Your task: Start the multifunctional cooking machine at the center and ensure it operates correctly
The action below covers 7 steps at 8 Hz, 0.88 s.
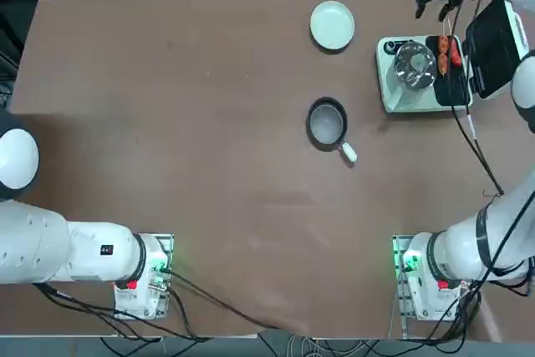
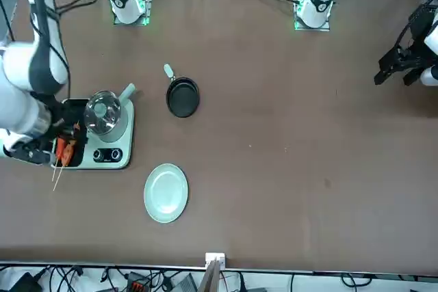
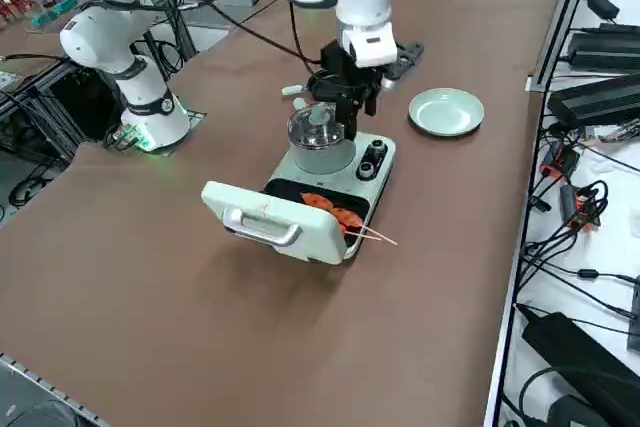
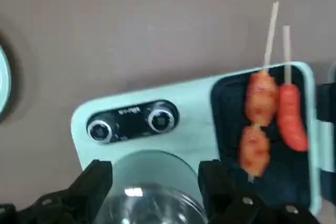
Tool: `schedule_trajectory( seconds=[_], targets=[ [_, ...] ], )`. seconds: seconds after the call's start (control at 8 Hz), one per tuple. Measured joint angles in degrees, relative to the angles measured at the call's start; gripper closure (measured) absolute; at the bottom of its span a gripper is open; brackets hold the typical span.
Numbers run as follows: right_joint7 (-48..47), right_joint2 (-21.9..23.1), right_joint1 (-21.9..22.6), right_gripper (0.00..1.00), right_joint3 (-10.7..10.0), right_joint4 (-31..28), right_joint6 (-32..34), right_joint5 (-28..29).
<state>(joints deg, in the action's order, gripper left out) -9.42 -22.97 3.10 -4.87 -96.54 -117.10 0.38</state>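
The multifunctional cooking machine (image 1: 391, 96) is a pale mint-green box at the table's far right. It carries a round glass-lidded pot (image 1: 414, 64) and a black grill plate with orange sausages on skewers (image 4: 262, 114). Its hinged lid (image 3: 270, 222) stands swung open. Two dark knobs (image 4: 160, 120) sit on a black panel at the machine's far edge. My right gripper (image 4: 156, 182) hangs open in the air over the pot and knob end, touching nothing. It also shows above the machine in the side view, right gripper (image 3: 340, 97).
A small dark frying pan (image 1: 326, 121) with a white handle lies mid-table, left of the machine. A round pale green plate (image 1: 332, 24) sits farther back. The black cord (image 1: 476, 148) trails from my right gripper toward the right arm's base.
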Motion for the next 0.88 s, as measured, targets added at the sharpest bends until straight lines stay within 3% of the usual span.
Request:
schedule_trajectory(
  seconds=[0.5, 0.88],
  targets=[
    [-11.5, -4.6, 6.0, 0.05, 0.5, 0.4, -6.2, 0.0],
    [-19.1, -6.0, 6.3, 0.11, 0.4, 0.4, -7.2, 0.6]
  ],
)
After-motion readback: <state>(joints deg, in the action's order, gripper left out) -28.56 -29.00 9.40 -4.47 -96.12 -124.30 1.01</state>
